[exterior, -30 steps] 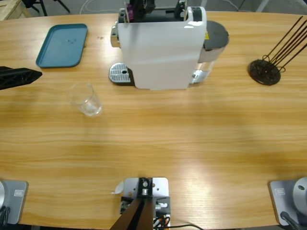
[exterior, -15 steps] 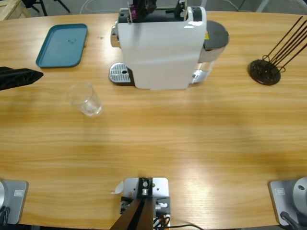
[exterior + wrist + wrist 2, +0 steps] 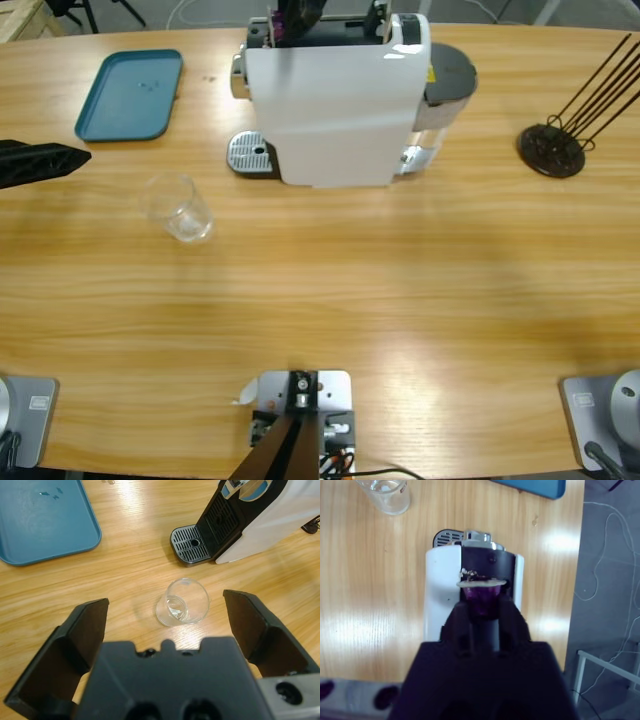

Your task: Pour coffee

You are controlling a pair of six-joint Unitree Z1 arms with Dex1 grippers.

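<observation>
Coffee is not in the glass cup (image 3: 182,601) yet; the cup looks empty except for a few clear drops at the bottom. All places here are told from the white coffee machine (image 3: 335,100). The cup stands upright on the desk (image 3: 400,300), out in front of the machine and off to the side, near but not on the little metal drip grate (image 3: 250,153) at the machine's foot. The left pincer (image 3: 175,630) is spread wide and holds nothing. In the left wrist view the cup sits straight ahead of it, between the lines of its two jaws but not touching them. So the left arm is the nearer one to the cup, and I think a straight push forward would put the jaws around it. The right pincer (image 3: 482,611) is up above the top of the machine, squeezed tight on a purple coffee capsule (image 3: 481,594), right over the dark slot there. A blue tray (image 3: 130,93) lies flat on the desk, farther out to the same side as the cup. I think the capsule must go in first.
</observation>
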